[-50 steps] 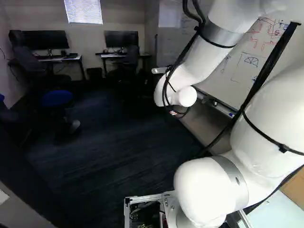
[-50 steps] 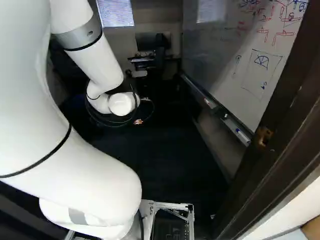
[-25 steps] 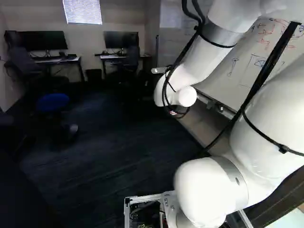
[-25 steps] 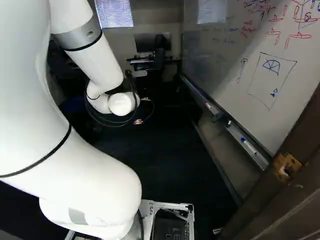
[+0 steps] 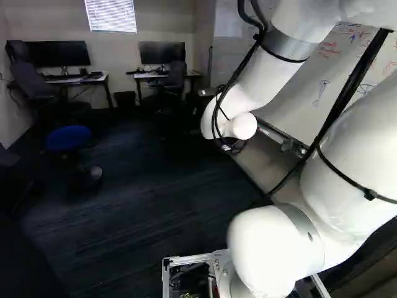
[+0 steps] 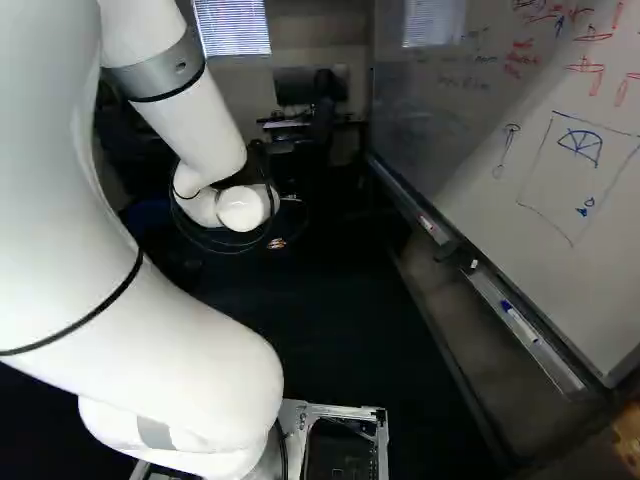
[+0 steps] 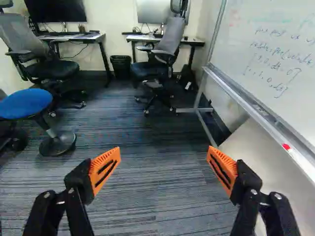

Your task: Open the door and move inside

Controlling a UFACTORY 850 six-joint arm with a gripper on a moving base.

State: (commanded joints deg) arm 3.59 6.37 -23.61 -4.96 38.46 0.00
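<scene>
Door: leaf not clearly identifiable; brass latch plate (image 6: 628, 435) on doorframe (image 6: 592, 462) at lower right of right base view. Handling presumably stiff, fairly heavy, hinge-guided; best hold, handle or free edge. Gripper (image 7: 163, 153) spread, grasping nothing.

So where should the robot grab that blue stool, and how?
Probably by the stool's thin post, just under the round blue seat. Come in low from the near side, one of the jaws on each side, turned to match the post's slant in the wrist view. The post is narrow; the seat looks much wider.
</scene>
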